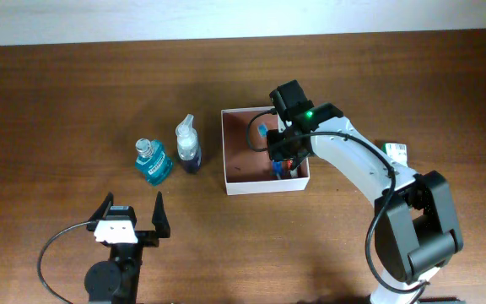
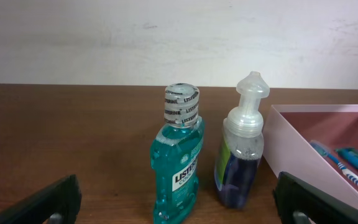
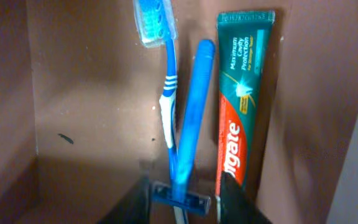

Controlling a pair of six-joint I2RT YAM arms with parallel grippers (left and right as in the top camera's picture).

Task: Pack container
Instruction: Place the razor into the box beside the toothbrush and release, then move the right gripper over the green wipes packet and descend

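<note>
Razor (image 3: 191,118) is lying in container (image 1: 264,187) toward worktop's right edge | right gripper (image 3: 185,186) is straddling it, grip unclear | left gripper (image 1: 133,207) is idling spread | risk: fingers snagging razor on lift-out.

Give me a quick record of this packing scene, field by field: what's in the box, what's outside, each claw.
In container: toothbrush, razor, toothpaste
Outside, left of it: mouthwash bottle, pump bottle, both upright
Left claw: open, empty, facing the bottles
Right claw: over container, razor head between its fingers, grip unclear
</note>
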